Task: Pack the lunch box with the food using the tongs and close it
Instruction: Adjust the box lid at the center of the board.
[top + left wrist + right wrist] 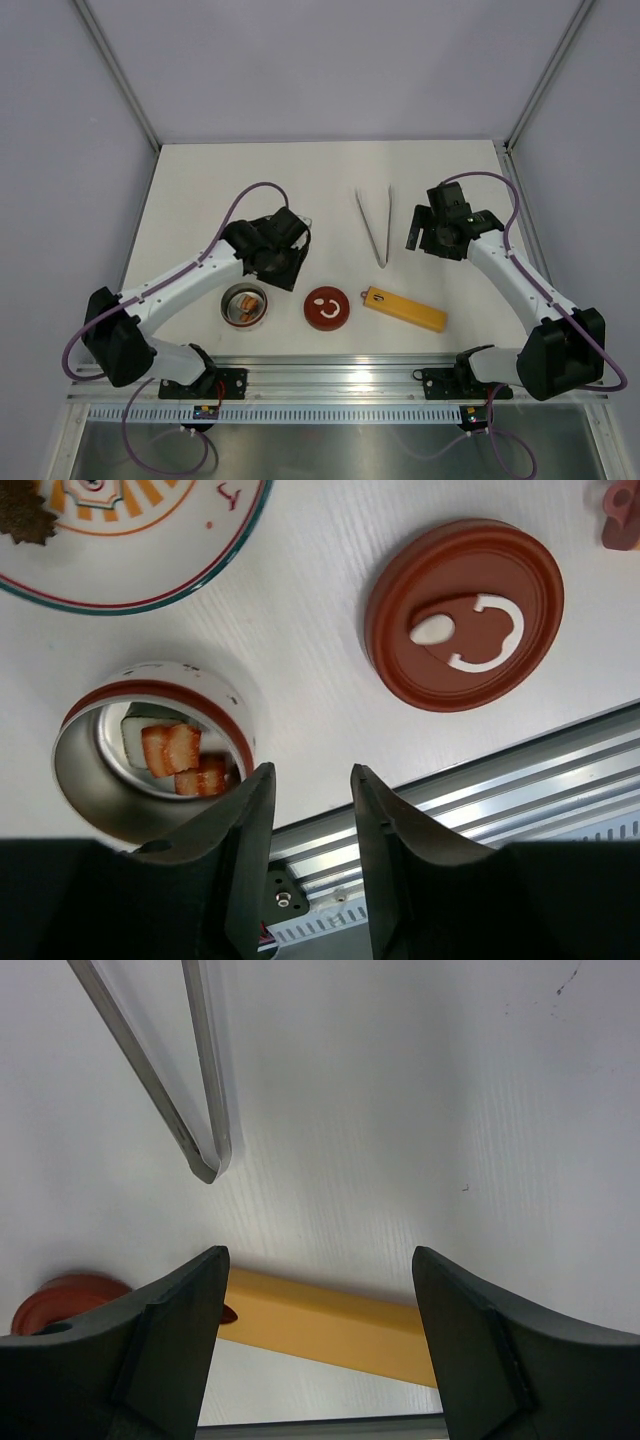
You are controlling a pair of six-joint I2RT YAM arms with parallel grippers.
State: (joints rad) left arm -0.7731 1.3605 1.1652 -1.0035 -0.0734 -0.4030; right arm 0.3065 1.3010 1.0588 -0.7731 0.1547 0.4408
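The lunch box point(244, 303) stands open near the front edge, white outside with a red band near the rim and steel inside point(80, 780). Orange-brown and cream-white food point(172, 750) lies in it. Its dark-red lid point(326, 308) lies flat on the table to the right, white curl mark up point(465, 615). The tongs point(378, 225) lie further back, tips apart, and their joined end shows in the right wrist view point(205, 1165). My left gripper point(282, 268) hovers between box and lid, open and holding nothing point(312, 780). My right gripper point(425, 240) is open and empty, right of the tongs point(318, 1260).
A patterned plate point(130, 550) with a brown piece point(20, 515) sits behind the lunch box, mostly under my left arm in the top view. A long yellow-orange bar point(405, 308) lies right of the lid point(330, 1325). The metal rail point(340, 380) runs along the front edge.
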